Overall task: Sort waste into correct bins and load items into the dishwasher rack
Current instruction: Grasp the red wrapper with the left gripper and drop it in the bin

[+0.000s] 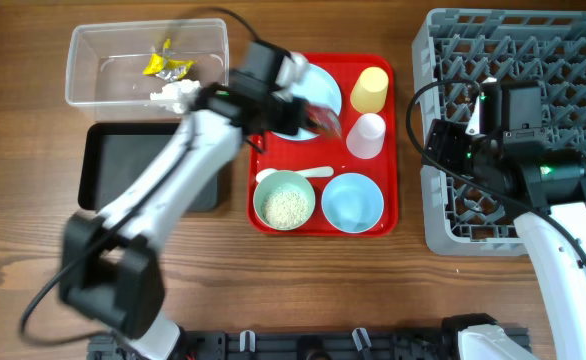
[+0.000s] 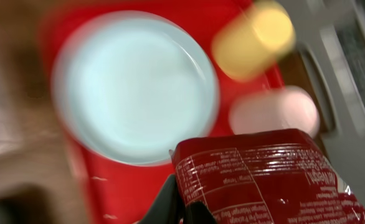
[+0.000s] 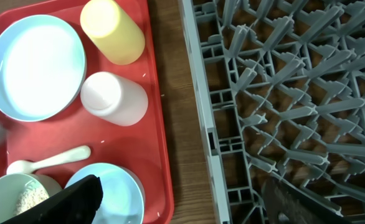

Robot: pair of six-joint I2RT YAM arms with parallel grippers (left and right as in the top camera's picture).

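Observation:
My left gripper [image 1: 311, 113] is shut on a dark red wrapper [image 1: 325, 121] and holds it above the red tray, by the pale blue plate [image 1: 316, 88]. The left wrist view shows the wrapper [image 2: 263, 180] pinched in the jaws [image 2: 184, 208], over the plate [image 2: 136, 87]. The clear tub [image 1: 83, 60] holds a yellow wrapper [image 1: 166, 67] and a white tissue wad [image 1: 176, 94]. The black tray [image 1: 108, 165] lies in front of it. My right gripper [image 1: 441, 142] is open and empty [image 3: 182, 205], over the gap between the red tray and the grey rack [image 1: 573, 60].
The red tray [image 1: 391, 150] holds a yellow cup [image 1: 370, 89], a whitish cup [image 1: 366, 136], a white spoon [image 1: 303, 173], a bowl of rice [image 1: 284, 200] and an empty bowl [image 1: 352, 201]. The rack [image 3: 282, 93] fills the right side.

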